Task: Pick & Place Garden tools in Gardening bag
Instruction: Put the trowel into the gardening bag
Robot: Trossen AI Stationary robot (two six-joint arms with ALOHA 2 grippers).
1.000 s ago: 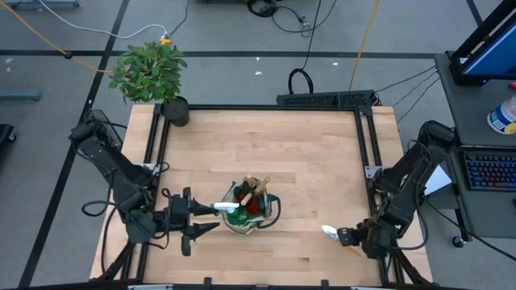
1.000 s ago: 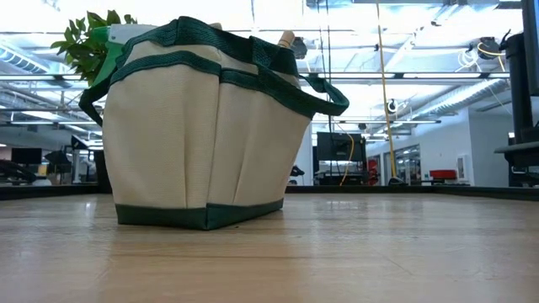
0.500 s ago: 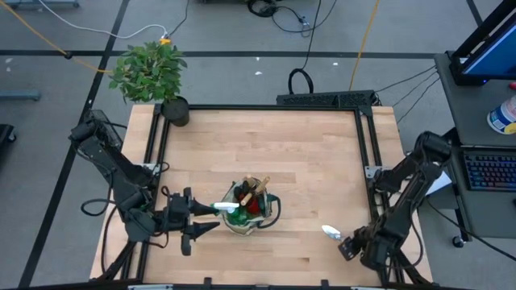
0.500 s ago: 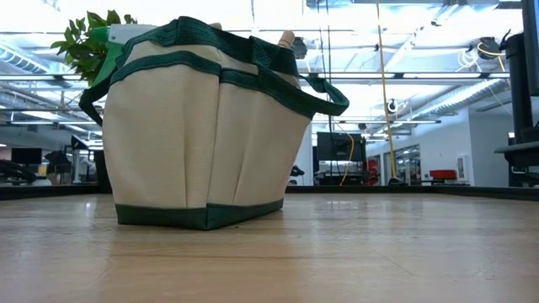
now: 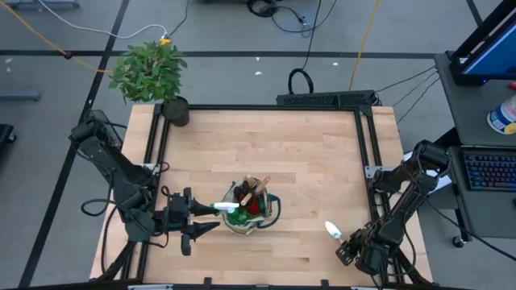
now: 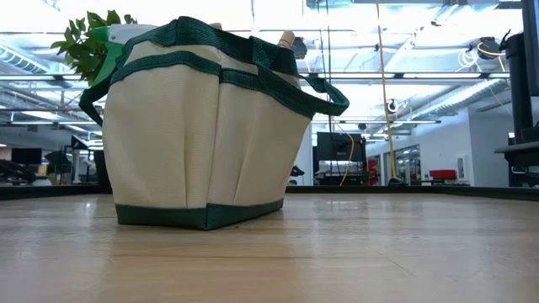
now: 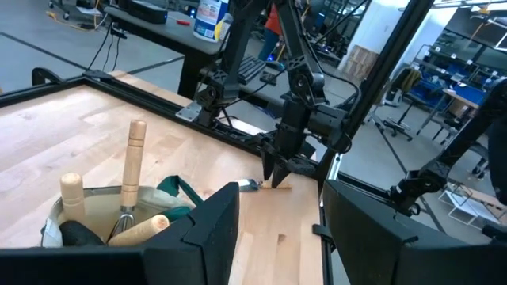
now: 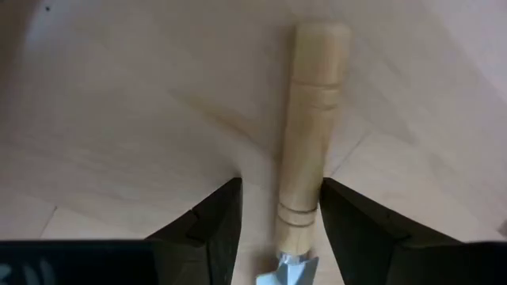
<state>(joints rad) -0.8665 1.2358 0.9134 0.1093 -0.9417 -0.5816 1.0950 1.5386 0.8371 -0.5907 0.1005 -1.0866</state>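
Wooden boards make the counter [image 5: 314, 153], and on it I see the gardening bag [image 5: 250, 211] near the front, with handles standing inside. My right tool [image 8: 273, 229] is partly open over the trowel [image 8: 310, 134], one finger on each side of its handle, not clenched. My left tool [image 5: 211, 218] waits half open beside the bag, holding nothing.

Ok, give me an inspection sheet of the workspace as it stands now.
Surface: wooden table, framed by black rails.
Job's things: gardening bag near the front, wooden handles and a green spray bottle in it; one trowel lying on the table, front right.
Clutter: potted plant at the back left corner.
Grippers: left gripper open beside the bag; right gripper open, its fingers straddling the trowel's handle.
Cables: on the floor behind the table.
Surroundings: keyboard on a side desk.
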